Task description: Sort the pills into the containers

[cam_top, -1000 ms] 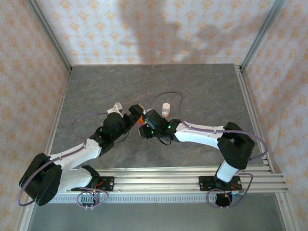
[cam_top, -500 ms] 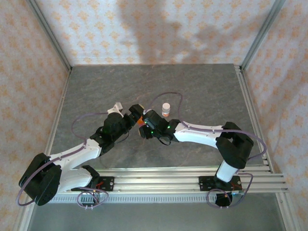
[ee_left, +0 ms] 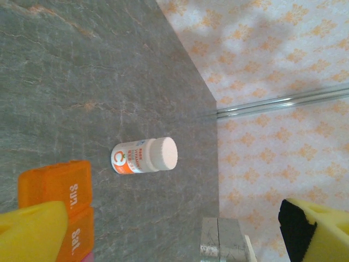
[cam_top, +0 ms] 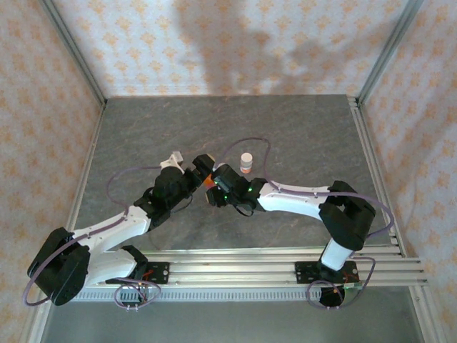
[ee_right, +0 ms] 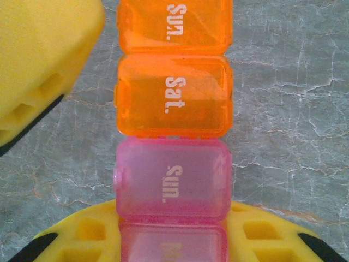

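A: Orange-to-pink containers [cam_top: 208, 179] are seen mid-table from above, between left gripper [cam_top: 203, 166] and right gripper [cam_top: 213, 191]; nothing noticeably moved in the last second.
B: Left wrist: jaws spread wide, bottle [ee_left: 144, 155] untouched. Right wrist: pink end seemingly pinched, sorting not advanced.

Lab booth: wallpapered panels [cam_top: 235, 43], aluminium rails [cam_top: 235, 275].

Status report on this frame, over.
Left pincer open, empty. Right pincer shut at translucent orange-and-pink plastic pill-cell strip, lids closed. Small white cylindrical bottle stands apart, not in the way.
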{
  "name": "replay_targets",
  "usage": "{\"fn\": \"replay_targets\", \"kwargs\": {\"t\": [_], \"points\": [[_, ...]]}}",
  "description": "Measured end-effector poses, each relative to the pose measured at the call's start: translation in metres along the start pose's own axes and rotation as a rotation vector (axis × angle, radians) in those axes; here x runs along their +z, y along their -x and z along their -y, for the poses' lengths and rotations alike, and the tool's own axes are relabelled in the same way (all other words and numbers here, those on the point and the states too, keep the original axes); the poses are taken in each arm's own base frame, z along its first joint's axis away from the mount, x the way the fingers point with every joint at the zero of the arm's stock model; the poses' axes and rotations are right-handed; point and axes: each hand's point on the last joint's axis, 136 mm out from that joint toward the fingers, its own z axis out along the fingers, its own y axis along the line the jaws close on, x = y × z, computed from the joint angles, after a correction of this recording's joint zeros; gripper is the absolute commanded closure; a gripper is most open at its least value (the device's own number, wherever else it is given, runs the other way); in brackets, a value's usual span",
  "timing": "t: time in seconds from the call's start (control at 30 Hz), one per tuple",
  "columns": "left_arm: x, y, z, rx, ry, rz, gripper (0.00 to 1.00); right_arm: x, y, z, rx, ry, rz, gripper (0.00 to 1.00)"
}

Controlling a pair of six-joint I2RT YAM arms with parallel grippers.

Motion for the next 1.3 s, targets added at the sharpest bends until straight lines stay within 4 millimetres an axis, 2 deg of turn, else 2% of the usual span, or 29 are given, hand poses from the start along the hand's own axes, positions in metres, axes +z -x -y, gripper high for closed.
{"fn": "replay_targets", "kwargs": {"t": [0.27, 0.87, 1.07, 1.3], "points": [[-0.005, -0.001, -0.005, 0.023, 0.029, 0.0, 0.02, -0.001, -0.002, 0.001, 0.0, -0.001, -0.002, 0.71], [0.005, -0.002, -0.011, 0.022, 0.041, 0.01, 0.02, -0.002, -0.003, 0.003, 0.024, -0.004, -0.006, 0.71], [0.004, 0.0, -0.017, -0.014, 0.023, 0.038, 0.02, -0.007, 0.002, -0.005, 0.032, 0.034, 0.011, 0.71], [-0.008, 0.009, -0.002, -0.03, -0.021, 0.07, 0.01, -0.012, 0.005, -0.007, 0.034, 0.047, 0.026, 0.71]]}}
